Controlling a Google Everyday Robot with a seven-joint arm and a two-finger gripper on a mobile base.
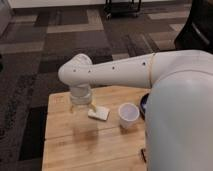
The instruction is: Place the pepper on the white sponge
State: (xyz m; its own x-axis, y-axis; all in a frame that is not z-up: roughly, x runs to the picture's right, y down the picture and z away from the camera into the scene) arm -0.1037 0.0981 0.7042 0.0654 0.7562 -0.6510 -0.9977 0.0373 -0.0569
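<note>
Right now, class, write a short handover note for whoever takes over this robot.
Hand: open, hanging over the table, just left of the white sponge.
Pepper: not seen; whether it rests on the sponge is unclear.
Done: nothing certain.
Left: confirm the pepper lies on the sponge; otherwise grasp and place it.

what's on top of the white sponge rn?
The white sponge looks bare on top; a pale yellow gripper finger shows at its left corner. The hand hangs just left of it, over the table. Nothing covers the sponge.
</note>
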